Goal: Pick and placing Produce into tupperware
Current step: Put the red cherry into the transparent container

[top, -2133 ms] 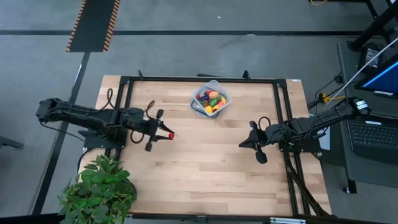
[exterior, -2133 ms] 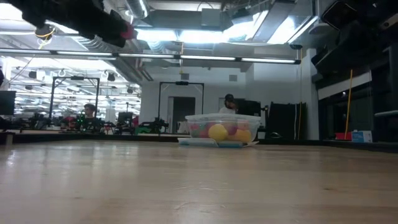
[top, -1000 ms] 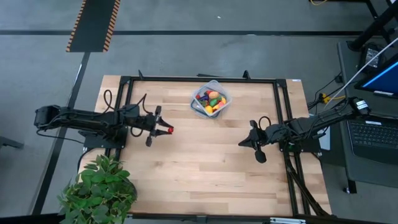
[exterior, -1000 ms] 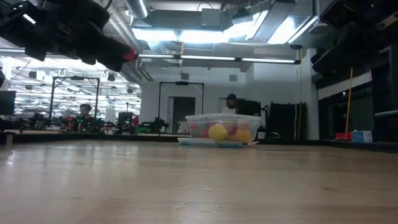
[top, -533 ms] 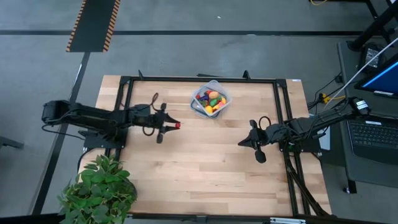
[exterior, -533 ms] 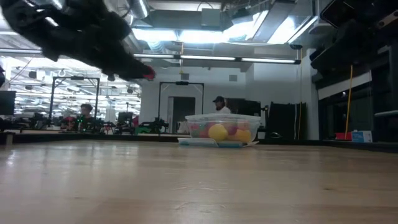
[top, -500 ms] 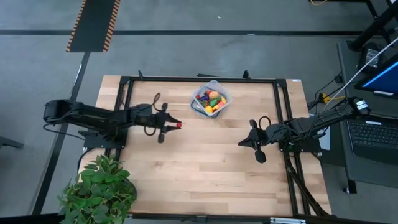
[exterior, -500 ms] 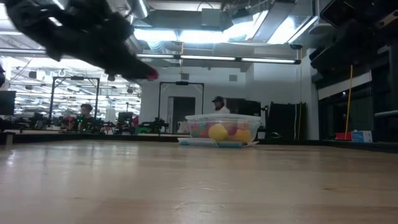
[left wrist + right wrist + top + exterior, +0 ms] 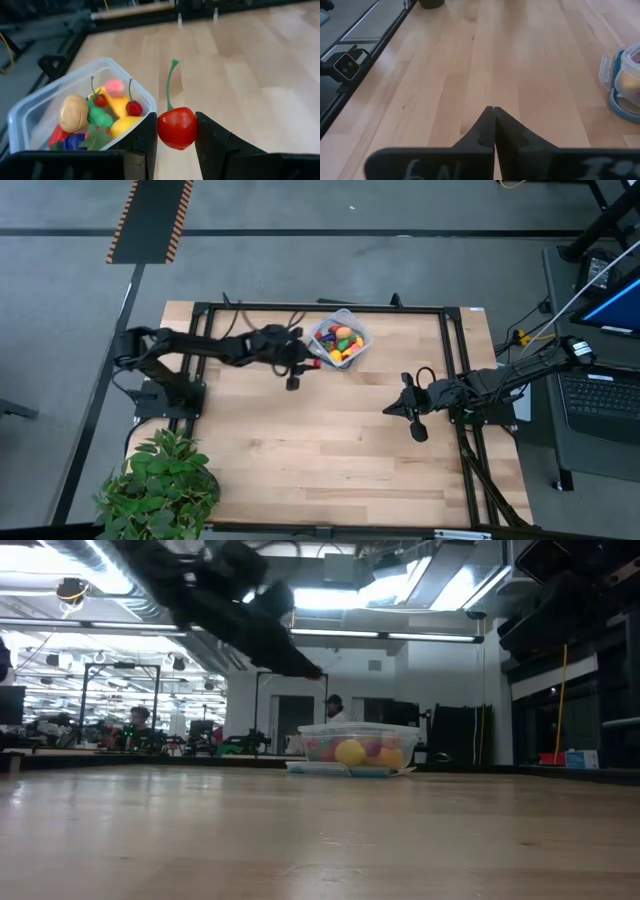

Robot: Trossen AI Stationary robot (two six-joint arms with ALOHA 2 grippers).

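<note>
The pale wooden slatted table [image 9: 330,450] fills the middle of the high view. In its upper centre sits the small clear bluish-grey plastic tupperware [image 9: 356,351], already holding a heap of tiny toy produce [image 9: 339,341], so the work looks nearly finished. The left gripper [image 9: 309,364] hangs just left of the container's rim and above the table, likely so its load can be dropped in from above. Its fingers [image 9: 143,142] pinch a small glossy red cherry with a green stem [image 9: 176,127], which sits squarely between them at lower centre of the left wrist view, stem upward. The right gripper [image 9: 390,409] waits at centre right, fingers pressed together on nothing.
</note>
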